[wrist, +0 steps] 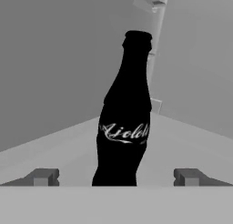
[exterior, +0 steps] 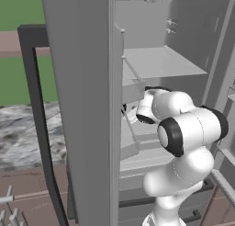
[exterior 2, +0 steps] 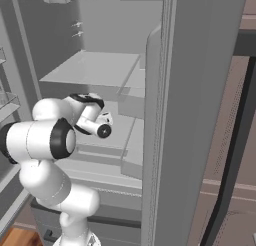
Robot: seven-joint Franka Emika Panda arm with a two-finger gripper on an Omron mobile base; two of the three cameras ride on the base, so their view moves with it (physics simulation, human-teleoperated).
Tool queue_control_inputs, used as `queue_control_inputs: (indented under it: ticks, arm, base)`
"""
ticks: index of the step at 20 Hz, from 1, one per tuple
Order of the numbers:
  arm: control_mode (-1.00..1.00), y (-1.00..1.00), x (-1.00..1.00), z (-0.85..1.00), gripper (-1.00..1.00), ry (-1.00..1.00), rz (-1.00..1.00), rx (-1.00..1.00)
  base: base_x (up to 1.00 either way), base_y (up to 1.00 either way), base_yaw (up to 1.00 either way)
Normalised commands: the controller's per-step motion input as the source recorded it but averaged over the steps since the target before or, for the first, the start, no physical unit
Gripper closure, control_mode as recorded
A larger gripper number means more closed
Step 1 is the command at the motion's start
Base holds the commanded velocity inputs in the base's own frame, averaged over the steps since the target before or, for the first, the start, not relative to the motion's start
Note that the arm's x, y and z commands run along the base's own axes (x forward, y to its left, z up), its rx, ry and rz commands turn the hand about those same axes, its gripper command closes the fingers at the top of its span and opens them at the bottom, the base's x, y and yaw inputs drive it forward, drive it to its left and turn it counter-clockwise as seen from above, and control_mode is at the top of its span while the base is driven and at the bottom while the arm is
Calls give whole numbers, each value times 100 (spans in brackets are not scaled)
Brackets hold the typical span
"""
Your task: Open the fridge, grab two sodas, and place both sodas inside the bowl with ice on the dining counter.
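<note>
Fridge (exterior: 82, 82) interior with both doors swung open. I have the arm reaching in beneath the upper shelf (exterior 2: 95, 70). In the hand view, 1 soda (wrist: 125, 123), a black bottle with white script on its label, stands upright on a pale grey shelf near the back corner. My gripper (wrist: 116, 177) faces it with its fingers (wrist: 43, 177) spread wide apart, 1 on each side of the bottle's base, holding nothing.

To your left, past the open door, you see a green wall (exterior: 18, 78) with a brownish band (exterior: 11, 41) across it. Below lies a marbled worktop (exterior: 25, 133), with brown cabinet fronts (exterior: 27, 197) under it. On the right stand brown cabinets (exterior 2: 222, 140).
</note>
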Motion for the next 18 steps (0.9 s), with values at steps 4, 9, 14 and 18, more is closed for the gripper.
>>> queue_control_inputs:
  ticks: [4, 9, 14, 18]
  arm:
    - [-100, 0, 3, 7, -100, 0, 0, 0]
    - [-100, 0, 4, 2, -100, 0, 0, 0]
    - [-100, 0, 5, 0, -100, 0, 0, 0]
    - [-100, 0, 9, 0, -100, 0, 0, 0]
  base:
    - [0, 0, 0]
    - [0, 0, 0]
    - [0, 0, 0]
    - [0, 0, 0]
